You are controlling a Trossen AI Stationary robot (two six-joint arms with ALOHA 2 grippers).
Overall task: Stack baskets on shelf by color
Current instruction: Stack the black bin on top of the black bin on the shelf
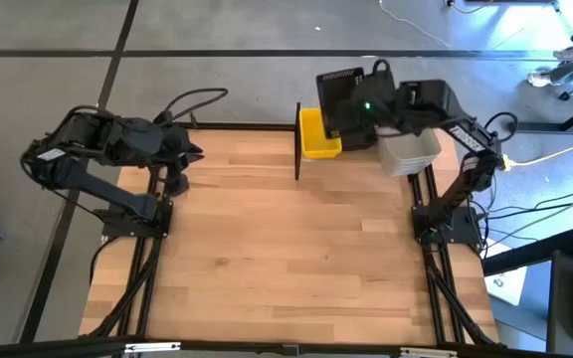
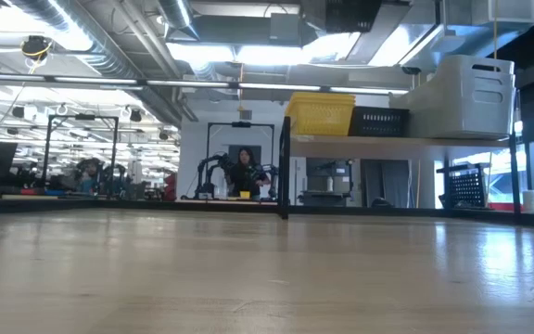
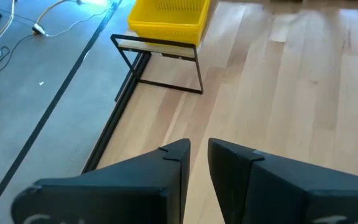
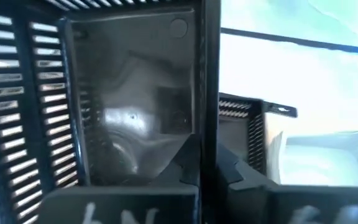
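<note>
My right gripper is up over the shelf at the table's far edge, shut on a black slatted basket. On the shelf stand a yellow basket, another black basket and a whitish-grey basket, each resting on its bottom. The right wrist view shows the held basket's inside, with the shelf's black basket and the whitish one beyond it. My left gripper hangs partly open over the table's far left part, holding nothing. My right gripper pinches one side wall of the black basket, one finger inside and one outside. The fingers slant down toward the far edge. The basket is lifted clear above the shelf, tipped with its open top toward the gripper.
The shelf's thin black end post stands just left of the yellow basket. The wide wooden tabletop stretches bare toward the near edge. Black frame rails run along both sides. A person sits far back in the room.
</note>
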